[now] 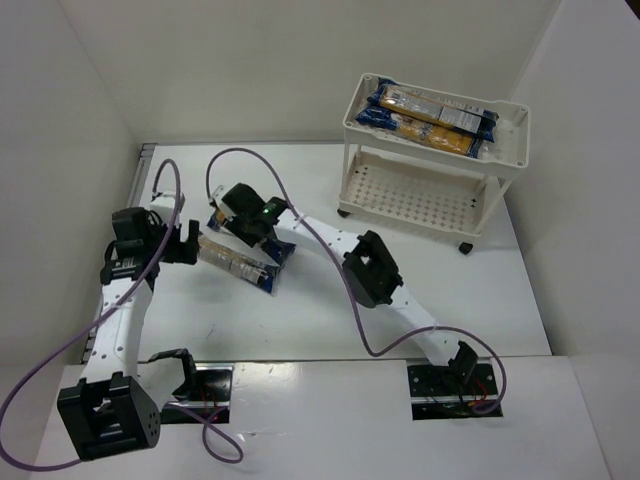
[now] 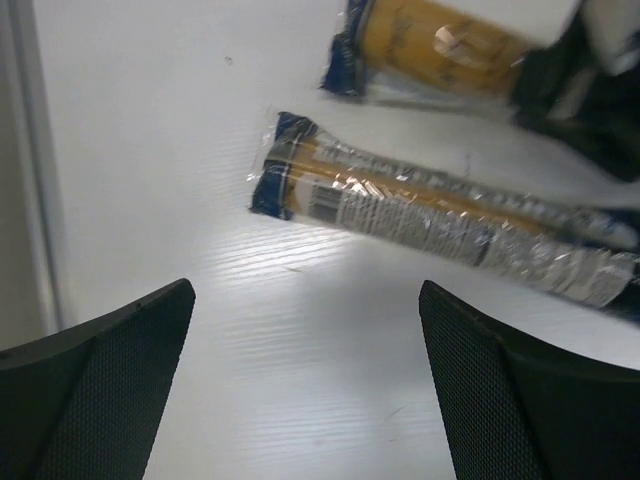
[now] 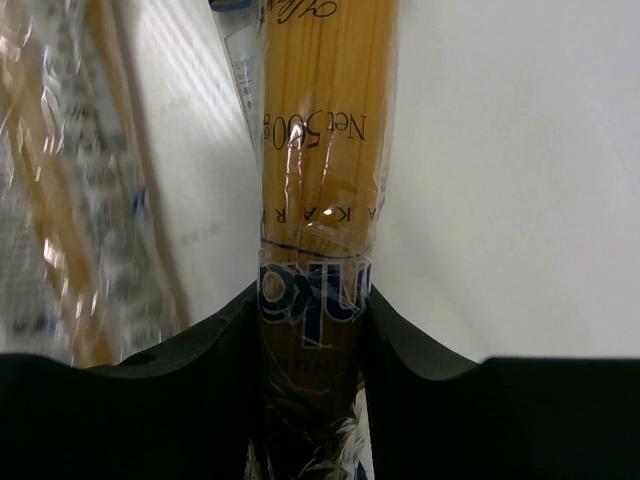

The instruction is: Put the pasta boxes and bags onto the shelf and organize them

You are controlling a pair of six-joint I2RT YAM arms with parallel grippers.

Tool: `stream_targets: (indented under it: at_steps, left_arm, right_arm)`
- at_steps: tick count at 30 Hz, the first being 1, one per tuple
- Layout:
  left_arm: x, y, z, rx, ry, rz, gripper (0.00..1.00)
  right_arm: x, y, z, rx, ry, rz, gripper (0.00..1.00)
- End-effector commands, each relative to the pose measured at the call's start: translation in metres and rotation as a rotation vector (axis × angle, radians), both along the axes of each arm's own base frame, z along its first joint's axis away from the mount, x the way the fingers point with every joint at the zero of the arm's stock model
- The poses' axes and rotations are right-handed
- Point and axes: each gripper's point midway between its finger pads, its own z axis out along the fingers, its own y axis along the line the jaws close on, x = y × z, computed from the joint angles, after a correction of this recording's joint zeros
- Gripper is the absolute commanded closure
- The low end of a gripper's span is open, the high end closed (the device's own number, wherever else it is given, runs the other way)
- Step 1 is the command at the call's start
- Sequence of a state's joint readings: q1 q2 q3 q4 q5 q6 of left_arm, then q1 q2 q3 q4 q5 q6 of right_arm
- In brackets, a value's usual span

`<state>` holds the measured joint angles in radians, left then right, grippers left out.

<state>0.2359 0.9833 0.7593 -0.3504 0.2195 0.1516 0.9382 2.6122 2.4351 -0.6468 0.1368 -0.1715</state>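
right gripper (image 3: 315, 310) is clamped on a spaghetti pack (image 3: 325, 120), fingers tight against both sides near one end, yellow strands and the "500 g" print running away from the wrist camera; can't tell if it's off the table (image 1: 480, 290) or resting on it; right arm reaches across to left-centre of the table, well away from the shelf (image 1: 410, 195); second pack (image 2: 440, 225) lies flat on the table just beside the held one, roughly parallel, blue end toward the left wall; left gripper (image 2: 305, 290) hovers near that second pack, jaws wide apart, nothing between them, only bare table under the gap; shelf stands at the far right corner on its wheels; other packs (image 1: 430, 118) lie lengthwise side by side in the top tray, exact count hard to read from the top view; lower tray shows only its perforated floor
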Motion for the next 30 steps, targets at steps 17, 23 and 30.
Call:
stream_targets:
  at_steps: [17,23,30]
  left_arm:
    - [0.025,-0.004,0.022,0.639,-0.093,-0.416,0.0]
    - [0.037,-0.054,0.021,0.697,-0.151,-0.653,0.0]
    - [0.036,-0.072,-0.003,0.773,-0.114,-0.774,0.0]
  right_arm:
    - [-0.09,-0.27,0.216,-0.313,-0.718,0.109,1.0]
    - [-0.062,-0.366,0.22,-0.561,-0.872,0.127,1.0]
    - [-0.004,-0.404,0.206,-0.622,-0.857,0.112,1.0]
